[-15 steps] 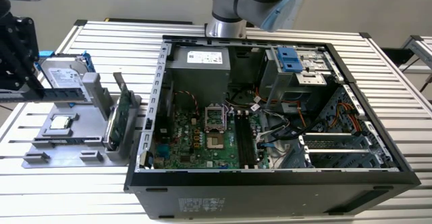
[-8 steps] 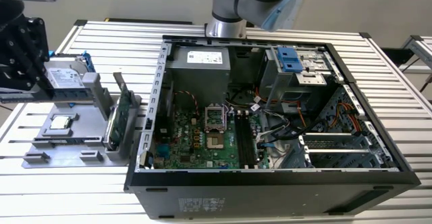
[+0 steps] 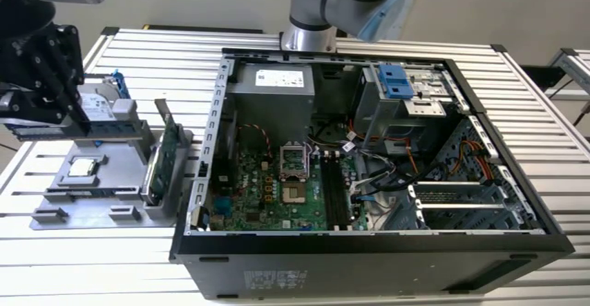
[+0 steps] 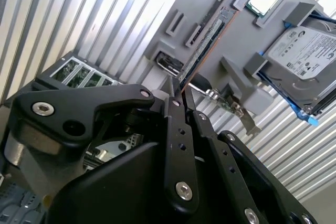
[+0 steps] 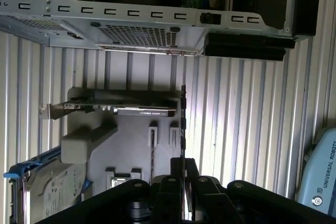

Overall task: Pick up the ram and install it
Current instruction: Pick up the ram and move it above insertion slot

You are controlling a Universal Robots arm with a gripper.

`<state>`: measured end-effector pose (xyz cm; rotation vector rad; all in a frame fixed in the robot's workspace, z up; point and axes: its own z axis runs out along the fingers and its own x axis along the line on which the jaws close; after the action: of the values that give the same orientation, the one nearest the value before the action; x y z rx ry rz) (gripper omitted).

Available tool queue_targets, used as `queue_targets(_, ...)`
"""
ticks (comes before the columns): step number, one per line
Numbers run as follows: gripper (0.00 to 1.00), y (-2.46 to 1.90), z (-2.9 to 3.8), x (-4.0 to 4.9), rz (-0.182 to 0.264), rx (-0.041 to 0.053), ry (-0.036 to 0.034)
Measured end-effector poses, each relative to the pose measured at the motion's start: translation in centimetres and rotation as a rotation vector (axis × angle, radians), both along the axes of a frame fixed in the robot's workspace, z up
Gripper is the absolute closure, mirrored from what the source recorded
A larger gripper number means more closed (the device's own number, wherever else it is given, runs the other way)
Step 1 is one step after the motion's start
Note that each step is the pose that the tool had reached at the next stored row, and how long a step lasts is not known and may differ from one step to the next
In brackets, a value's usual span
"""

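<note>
Ram stick (image 4: 202,51) sat pinched near its middle in my gripper (image 4: 180,94), jutting out on both sides of it over the gray holder tray (image 4: 236,38). I judged a straight, even lift safest, since thin board bends easily.

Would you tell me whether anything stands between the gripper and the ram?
Nothing visible does. In the second wrist view the gripper holds the ram pinched near its middle, above the gray holder. The card and the drive lie off to one side.
</note>
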<state>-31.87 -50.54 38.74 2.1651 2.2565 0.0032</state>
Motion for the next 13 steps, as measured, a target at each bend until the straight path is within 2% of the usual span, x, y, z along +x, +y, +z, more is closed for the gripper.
queue_targets(13, 1.0, 0.0, 0.0, 2.74, 0.0, 0.0, 0.0)
